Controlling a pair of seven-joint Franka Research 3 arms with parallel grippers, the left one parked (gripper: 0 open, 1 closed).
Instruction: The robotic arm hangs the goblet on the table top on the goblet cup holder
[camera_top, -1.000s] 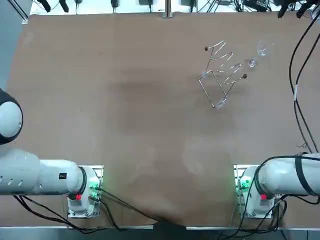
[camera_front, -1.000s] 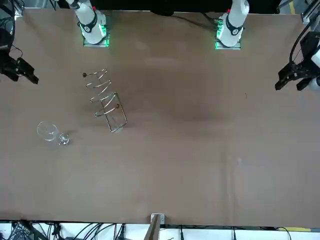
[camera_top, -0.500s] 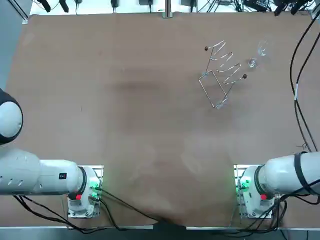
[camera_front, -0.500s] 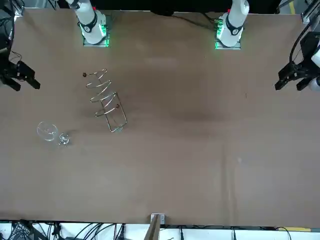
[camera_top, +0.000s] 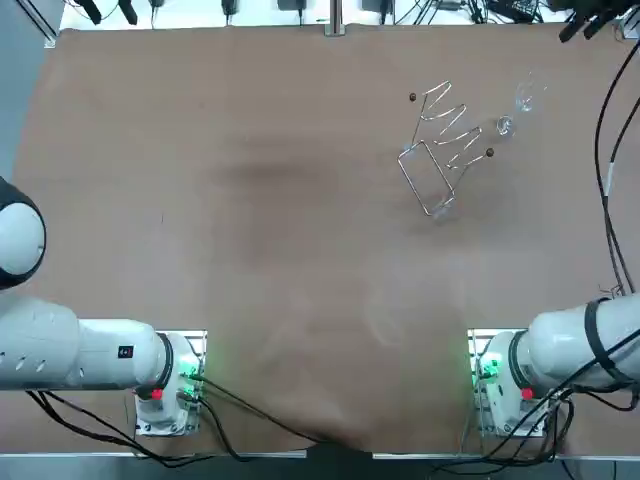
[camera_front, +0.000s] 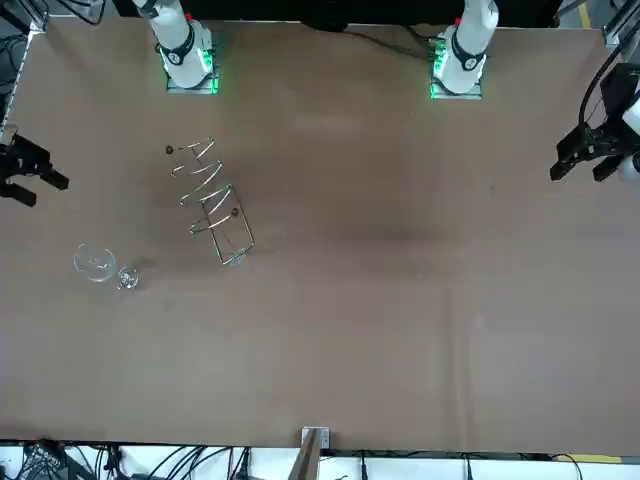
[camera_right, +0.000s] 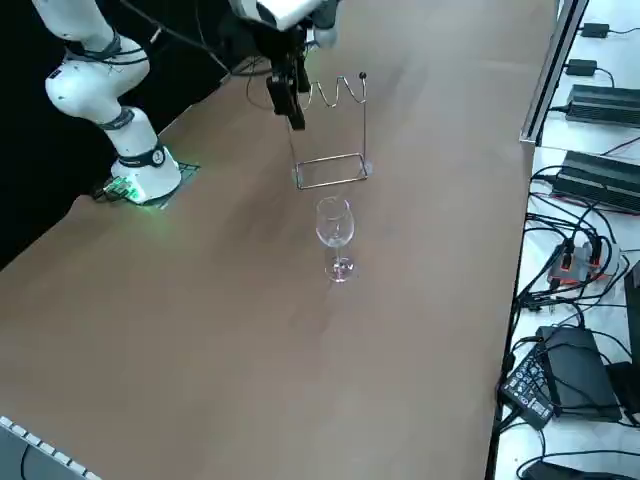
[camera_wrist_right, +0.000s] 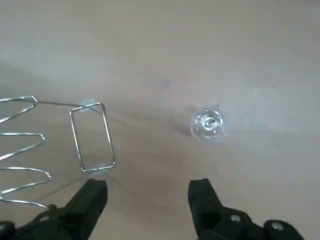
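To the left of my hand and well below it stands the thin silver wire goblet holder (camera_top: 441, 150), its rectangular base loop flat on the brown tabletop (camera_top: 250, 200) and its zigzag rail raised on the upright wires. Just right of that holder, near it but not touching, the clear glass goblet (camera_right: 335, 235) stands upright on its round foot, bowl up; in my wrist view I look almost straight down into it (camera_wrist_right: 209, 123). It sits on the table beneath my hand, a little beyond my fingertips and closer to one finger than the other. My right gripper (camera_wrist_right: 148, 187) hangs high over this right-hand far corner of the table, pointing downward, with its two black fingers spread wide apart and only bare tabletop showing in the gap between them.
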